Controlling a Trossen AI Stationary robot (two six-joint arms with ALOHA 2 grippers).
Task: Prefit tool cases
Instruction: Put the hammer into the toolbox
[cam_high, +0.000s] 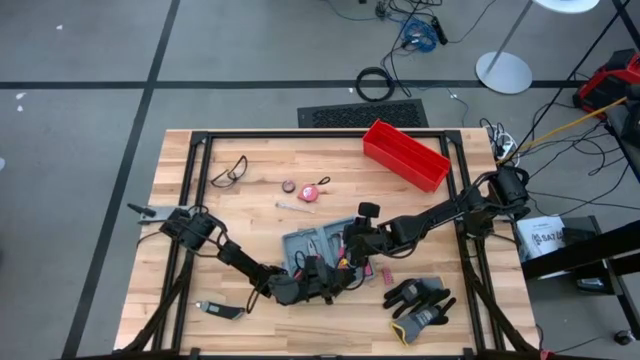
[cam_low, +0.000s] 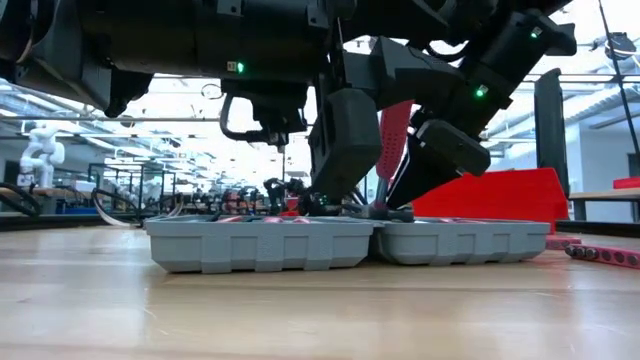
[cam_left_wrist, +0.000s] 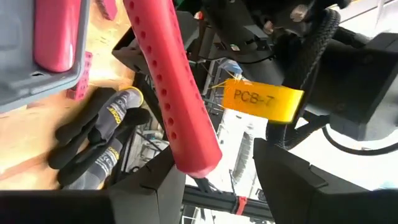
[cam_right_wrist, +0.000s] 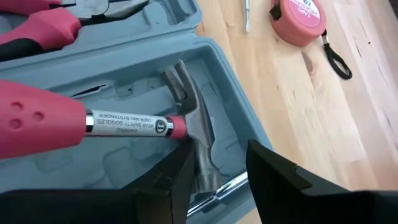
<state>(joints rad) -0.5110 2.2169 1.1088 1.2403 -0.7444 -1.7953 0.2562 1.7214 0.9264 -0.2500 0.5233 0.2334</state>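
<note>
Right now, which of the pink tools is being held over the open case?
The hammer, its head down in the tool case and its pink handle between the grippers. The pink tape measure lies apart on the table, untouched.

You've got a grey-blue tool case (cam_high: 318, 245) at table centre, grey moulded inside. Hammer (cam_right_wrist: 93, 124): pink handle w/ small dimple dots, white label band w/ black text, dark steel head. Pliers (cam_right_wrist: 43, 28) pink + black grips. Red bin (cam_high: 405, 154) at 1 o'clock. Tape measure (cam_high: 308, 192) at 12 is pink, black strap. Gloves (cam_high: 420, 303) at 4 o'clock: black/grey w/ yellow cuff. Yellow tag (cam_left_wrist: 261, 102), "PCB" lettering. Tabletop (cam_high: 200, 230) pale wood strips, black frame.
</note>
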